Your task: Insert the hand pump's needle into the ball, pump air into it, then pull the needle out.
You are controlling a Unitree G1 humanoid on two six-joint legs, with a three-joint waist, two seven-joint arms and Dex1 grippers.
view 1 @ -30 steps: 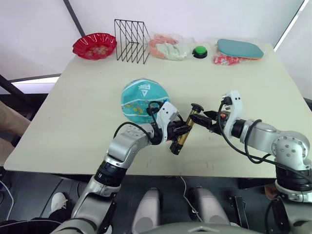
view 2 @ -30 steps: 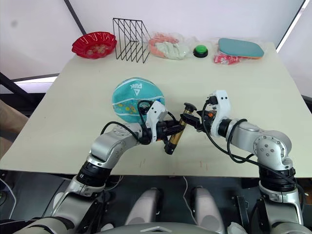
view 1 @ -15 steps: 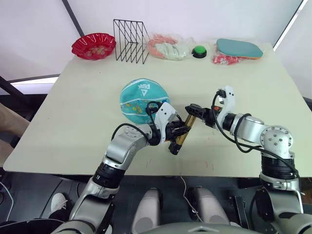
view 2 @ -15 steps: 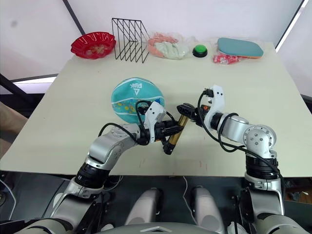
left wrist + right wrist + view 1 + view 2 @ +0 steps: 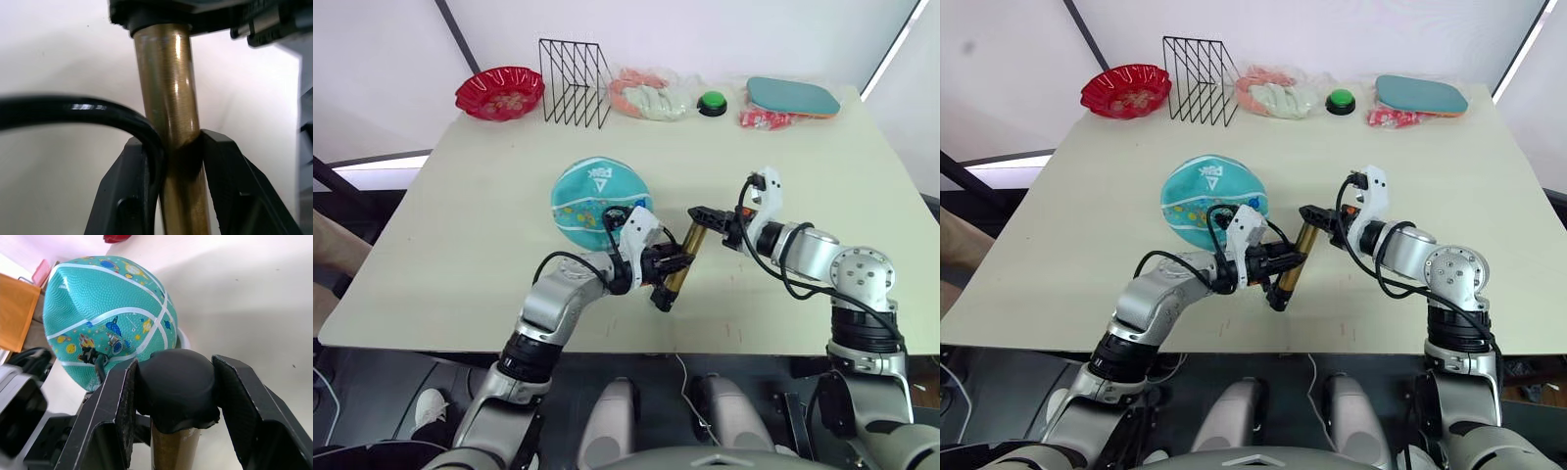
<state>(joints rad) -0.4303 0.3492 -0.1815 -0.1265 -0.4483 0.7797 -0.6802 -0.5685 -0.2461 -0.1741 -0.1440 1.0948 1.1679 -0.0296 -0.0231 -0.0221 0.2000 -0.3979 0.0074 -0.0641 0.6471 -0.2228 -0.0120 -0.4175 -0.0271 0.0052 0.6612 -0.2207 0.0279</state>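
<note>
At the near middle of a pale table (image 5: pixel 470 225), the left gripper (image 5: pixel 674 262) pinches the gold-bronze barrel of the hand pump (image 5: pixel 679 266), its two black fingers (image 5: pixel 222 161) pressed against either side of the tube, with the thin black hose (image 5: pixel 73 110) looping past one of them. The right gripper (image 5: pixel 707 216) clamps the pump's black T-handle (image 5: pixel 176 391) between its jaws at the barrel's upper end, the pump tilted and held above the tabletop between the two arms. The teal ball (image 5: pixel 597 201), marked with white wavy lines and small cartoon prints, rests on the table just beyond the left gripper; in the right wrist view the hose reaches a small black fitting (image 5: pixel 90 354) on the ball's surface, though the needle itself is too small to make out. Along the far edge stand a red bowl (image 5: pixel 499 91), a black wire rack (image 5: pixel 573 69), a green button (image 5: pixel 711 102) and a teal paddle (image 5: pixel 793 95).
</note>
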